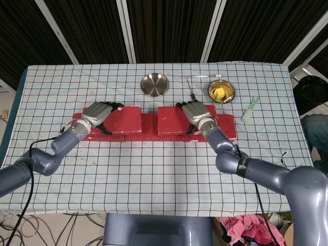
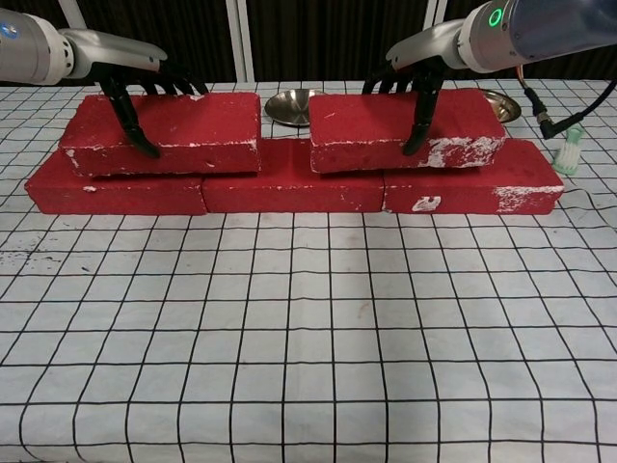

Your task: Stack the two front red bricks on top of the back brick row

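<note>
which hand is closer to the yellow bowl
Right. The right hand grips the right top brick just front-left of the yellow bowl; the left hand is far across, on the left top brick.

Tabletop (image 1: 154, 174): covered by a white cloth with a black grid, reaching to every edge.
Back wall: dark panels (image 1: 169, 28) split by slanted white bars (image 1: 125, 31).
Floor, near left: grey, with loose black cables (image 1: 31, 230).
Floor, near right: a pink cloth heap (image 1: 241, 225).
Right edge: a black bin (image 1: 310, 92) beside the tabletop, blue fabric (image 1: 316, 133) below it.
Light: even and soft, shadows faint.
</note>
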Controlling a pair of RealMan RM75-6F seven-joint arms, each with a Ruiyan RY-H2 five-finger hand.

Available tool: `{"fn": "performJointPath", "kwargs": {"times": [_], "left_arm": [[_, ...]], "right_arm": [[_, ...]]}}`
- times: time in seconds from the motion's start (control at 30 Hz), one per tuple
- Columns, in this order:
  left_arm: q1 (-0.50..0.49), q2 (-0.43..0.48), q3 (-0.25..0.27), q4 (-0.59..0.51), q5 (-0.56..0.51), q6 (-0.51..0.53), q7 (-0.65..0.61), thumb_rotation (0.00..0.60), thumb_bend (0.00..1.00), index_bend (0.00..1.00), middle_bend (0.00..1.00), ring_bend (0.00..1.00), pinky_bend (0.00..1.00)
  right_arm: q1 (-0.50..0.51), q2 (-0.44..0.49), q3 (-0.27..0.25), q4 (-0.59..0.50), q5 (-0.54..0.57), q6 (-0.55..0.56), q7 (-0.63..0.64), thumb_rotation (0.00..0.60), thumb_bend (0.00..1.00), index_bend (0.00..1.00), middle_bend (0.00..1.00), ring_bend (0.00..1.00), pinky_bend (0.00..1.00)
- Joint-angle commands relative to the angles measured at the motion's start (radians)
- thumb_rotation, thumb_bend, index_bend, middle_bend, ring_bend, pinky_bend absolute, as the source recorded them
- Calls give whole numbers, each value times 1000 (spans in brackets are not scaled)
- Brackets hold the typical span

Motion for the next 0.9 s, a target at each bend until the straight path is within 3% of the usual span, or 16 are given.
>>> {"fn": "performJointPath", "kwargs": {"times": [0.03, 0.37, 0.9], "left_arm": [[-9, -32, 0, 37, 40, -11, -47, 600, 296, 160, 210, 127, 207], [-30, -51, 0, 61, 117, -26, -168, 600, 292, 158, 203, 125, 206], [-63, -48, 17, 70, 146, -49, -208, 600, 291, 157, 192, 116, 195]], "right_arm": [[9, -12, -10, 13, 2, -1, 8, 600, 34, 162, 219, 137, 128], [39, -27, -47, 10, 47, 22, 14, 600, 34, 162, 219, 138, 128], [63, -43, -62, 12, 90, 45, 30, 600, 34, 162, 220, 138, 128]]}}
